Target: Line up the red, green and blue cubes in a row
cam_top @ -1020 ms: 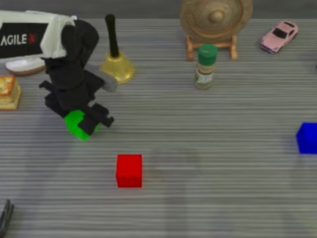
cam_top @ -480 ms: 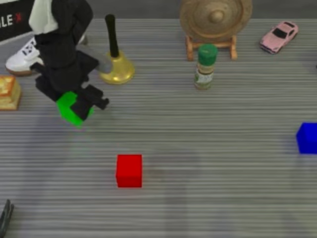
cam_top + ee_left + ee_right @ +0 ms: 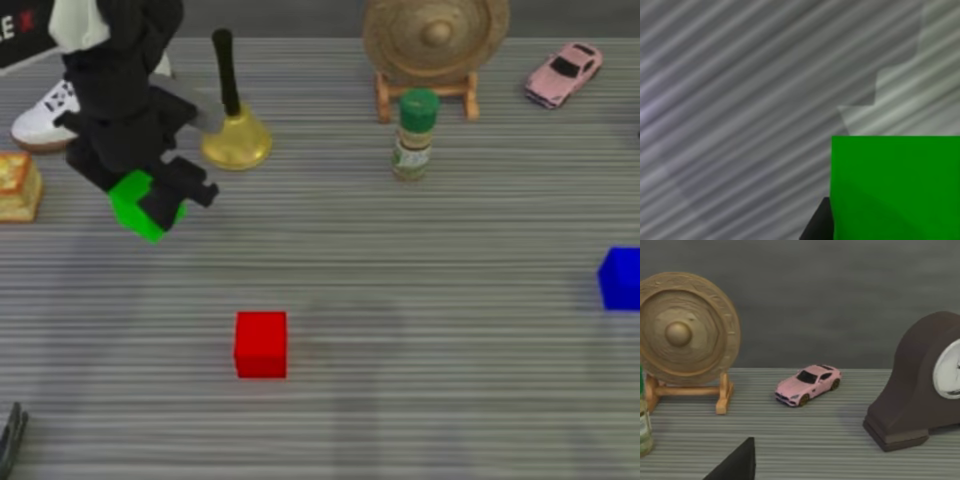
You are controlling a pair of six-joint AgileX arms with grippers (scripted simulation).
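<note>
- Left gripper (image 3: 150, 200): over the table's (image 3: 420, 330) left side in the top view, just beside the brass bell (image 3: 235, 135). Its fingers were closed on the green cube (image 3: 138, 205). In the left wrist view the cube (image 3: 895, 187) filled the near corner, with striped table visible beyond it, so it appeared to be carried clear of the surface.
- Change noted: over the last second the arm and its cube had travelled up-left in the top view, from a spot already well apart from the red cube toward the shoe (image 3: 45, 115) and the toast (image 3: 18, 185). The red and blue cubes had not shifted.
- Red cube (image 3: 261, 344): resting flat on the table, left of centre, well apart from the held green cube.
- Blue cube (image 3: 620, 278): at the table's right edge, partly cut off by the frame, well apart from both others.
- Right gripper: not seen in the top view. The right wrist view faced the gong (image 3: 685, 335), pink toy car (image 3: 808, 384) and mantel clock (image 3: 920, 385); whether its fingers were open could not be told.
- Other items: green-lidded spice jar (image 3: 415, 133) in front of the gong, untouched.
- Assessment: no row formed yet. The green cube was secured but was moving away from the red one, so this looked like a lift and reposition before placement. The blue cube remained to be fetched, probably by the right arm.
</note>
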